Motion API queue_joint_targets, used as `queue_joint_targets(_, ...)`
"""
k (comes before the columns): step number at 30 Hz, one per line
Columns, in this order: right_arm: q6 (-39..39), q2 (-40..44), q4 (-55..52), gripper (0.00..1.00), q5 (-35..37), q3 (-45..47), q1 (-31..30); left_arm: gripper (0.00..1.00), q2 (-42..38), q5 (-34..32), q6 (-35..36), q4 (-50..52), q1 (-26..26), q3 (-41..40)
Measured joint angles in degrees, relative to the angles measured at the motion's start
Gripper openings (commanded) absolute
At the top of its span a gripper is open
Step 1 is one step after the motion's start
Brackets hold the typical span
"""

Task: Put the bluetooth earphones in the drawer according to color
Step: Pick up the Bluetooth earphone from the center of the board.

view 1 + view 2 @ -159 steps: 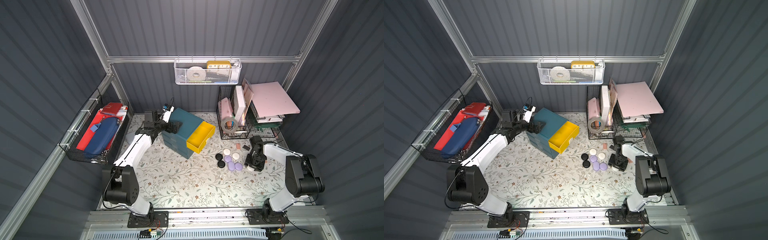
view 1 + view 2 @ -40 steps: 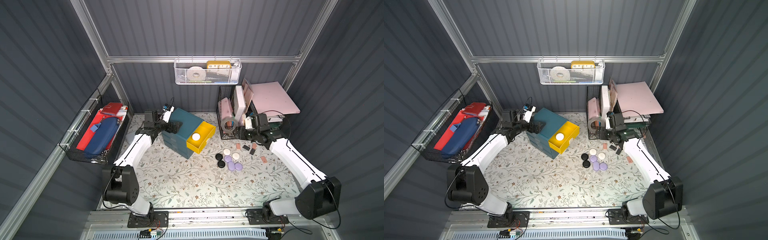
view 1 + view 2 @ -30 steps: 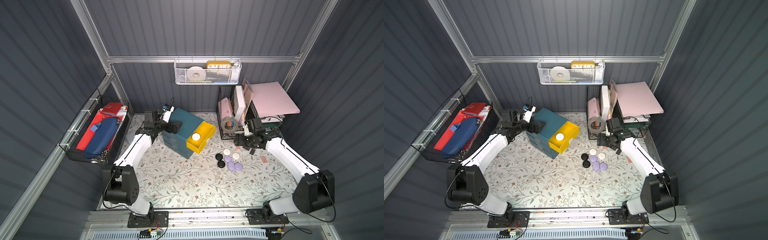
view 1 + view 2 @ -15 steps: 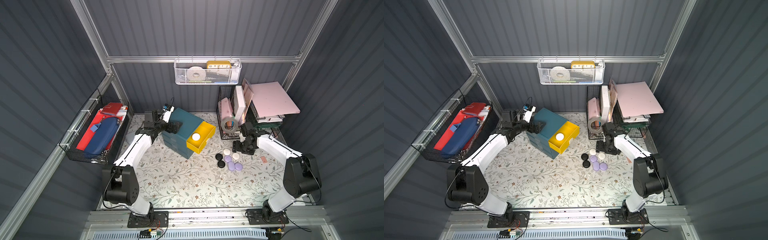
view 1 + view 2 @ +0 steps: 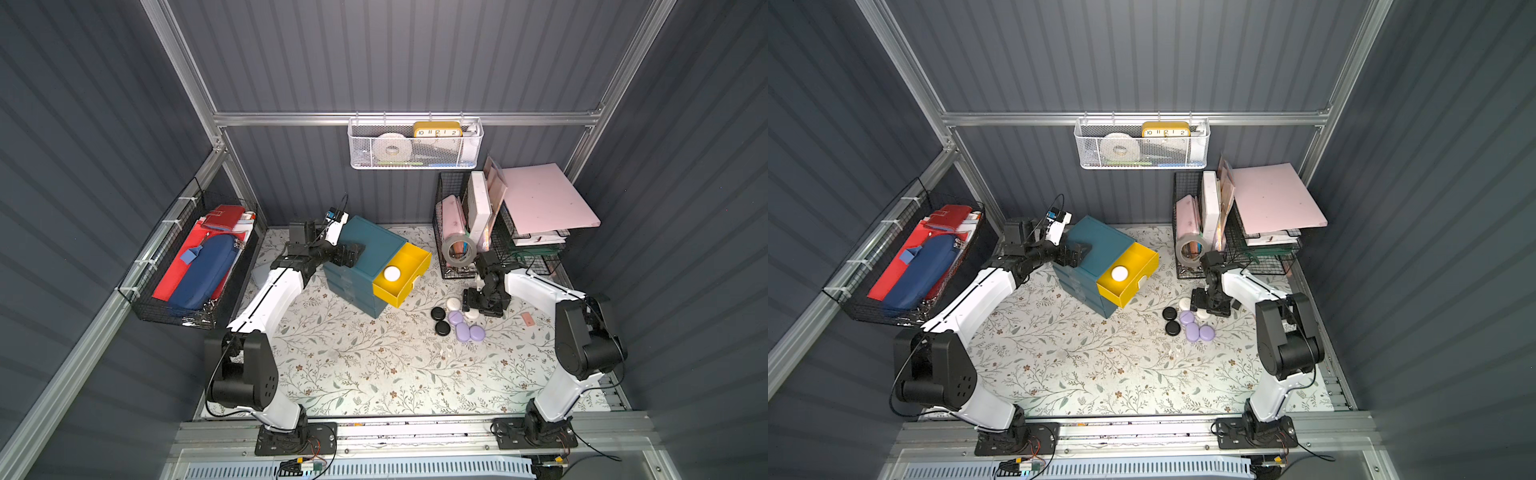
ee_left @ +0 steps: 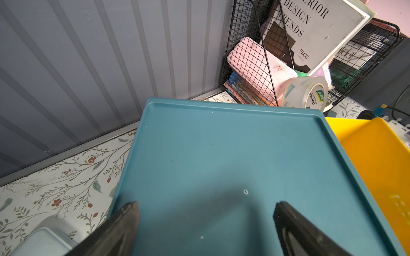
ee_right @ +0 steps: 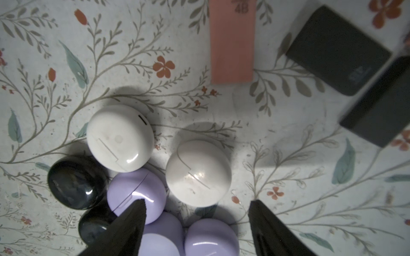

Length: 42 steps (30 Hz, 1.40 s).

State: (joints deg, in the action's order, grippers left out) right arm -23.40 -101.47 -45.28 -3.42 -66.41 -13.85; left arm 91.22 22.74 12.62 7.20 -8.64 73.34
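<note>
Right wrist: right gripper (image 7: 197, 201) spread, empty, above glossy rounded white case (image 7: 198, 172); left gripper (image 6: 206, 203) spread, perhaps touching cabinet (image 6: 221, 144).

Both top views overhead, whole scene shared, wrist views close-up

Floral tabletop (image 5: 353, 374): teal cabinet (image 5: 368, 245), earphones (image 5: 462, 331), pink chip (image 5: 528, 318).

Top views sharp; desk (image 5: 365, 374) bright under overhead light, walls (image 5: 415, 62) dim. Right wrist view murky, glints on earphones (image 7: 119, 137), black blocks (image 7: 377, 106) blurred
</note>
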Motion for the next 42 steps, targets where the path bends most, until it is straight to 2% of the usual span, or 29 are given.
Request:
queue_joint_targets(24, -0.87, -5.42, 1.64, 0.70, 1.95, -1.29, -0.04, 0.99, 0.02, -0.07, 0.20, 0.02, -0.04, 0.02)
queue_joint_targets(37, -0.81, -5.75, 1.22, 0.50, 2.58, -1.64, -0.04, 1.00, 0.02, -0.04, 0.61, 0.11, -0.07, 0.02)
queue_joint_targets(40, -0.87, -5.66, 1.31, 0.34, 2.56, -1.51, -0.04, 0.99, 0.02, -0.04, 0.61, 0.13, -0.07, 0.02)
queue_joint_targets(42, -0.85, -5.57, 1.42, 0.19, 2.56, -1.38, -0.04, 0.99, 0.02, -0.04, 0.61, 0.13, -0.07, 0.02)
